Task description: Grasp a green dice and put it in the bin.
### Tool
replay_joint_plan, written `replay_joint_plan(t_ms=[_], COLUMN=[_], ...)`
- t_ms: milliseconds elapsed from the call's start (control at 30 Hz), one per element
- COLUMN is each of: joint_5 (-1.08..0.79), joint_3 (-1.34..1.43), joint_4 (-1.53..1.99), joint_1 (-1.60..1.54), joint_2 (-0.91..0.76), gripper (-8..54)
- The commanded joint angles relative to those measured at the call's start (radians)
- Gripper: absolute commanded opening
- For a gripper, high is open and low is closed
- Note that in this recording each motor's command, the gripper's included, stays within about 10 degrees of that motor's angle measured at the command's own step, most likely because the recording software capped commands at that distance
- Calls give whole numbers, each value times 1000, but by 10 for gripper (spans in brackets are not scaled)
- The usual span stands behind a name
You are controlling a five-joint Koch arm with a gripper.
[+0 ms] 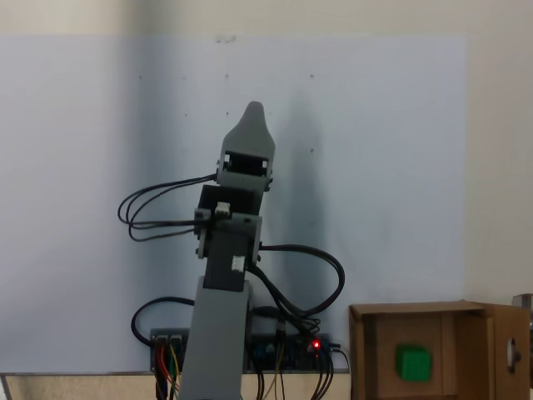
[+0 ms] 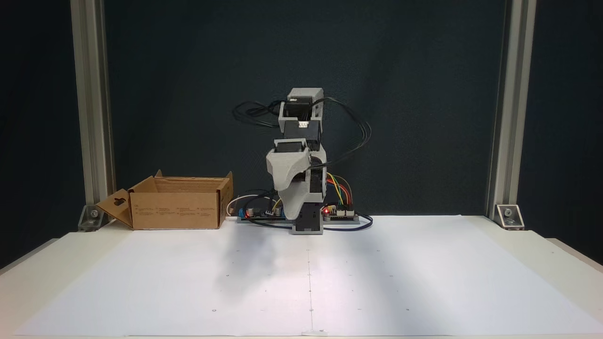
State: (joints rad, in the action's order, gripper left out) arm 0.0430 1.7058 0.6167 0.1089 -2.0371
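the gripper [image 1: 254, 112] is seen from above in a fixed view as one grey pointed tip aimed toward the far edge of the white sheet [image 1: 375, 167], with nothing in it. in another fixed view the gripper [image 2: 294, 214] hangs folded down in front of the arm's base, its pale grey shell tapering to a point well above the table. only one tip can be made out in both fixed views, so i cannot tell whether the jaws are parted or closed.

behind the tip, the arm [image 1: 221, 317] stacks back through black motor blocks and grey brackets, with loops of black cable [image 1: 158, 208] bulging off to the left in the top-down view. at the foot of the arm sits a circuit board [image 2: 339, 214] with a red light lit and coloured wires arching into it.

the green dice [image 1: 413, 363] lies inside the bin [image 1: 362, 350], on its floor, well apart from the gripper. in the front-on fixed view the bin [image 2: 176, 209] stands to the left of the arm's base, flaps upright, one flap with a cut-out handle splayed outward. the white sheet [image 2: 377, 282] covers the table [image 2: 28, 268] in front, and metal posts [image 2: 92, 117] rise at both sides against a dark backdrop.
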Motion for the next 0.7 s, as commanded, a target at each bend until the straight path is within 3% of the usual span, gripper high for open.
replay_joint_plan(t_ms=[0,667], joint_5=[40,35], joint_3=[-9,235], joint_4=[-167,-701], joint_1=[-35,-98], joint_2=[-44,-179], gripper=[438,453])
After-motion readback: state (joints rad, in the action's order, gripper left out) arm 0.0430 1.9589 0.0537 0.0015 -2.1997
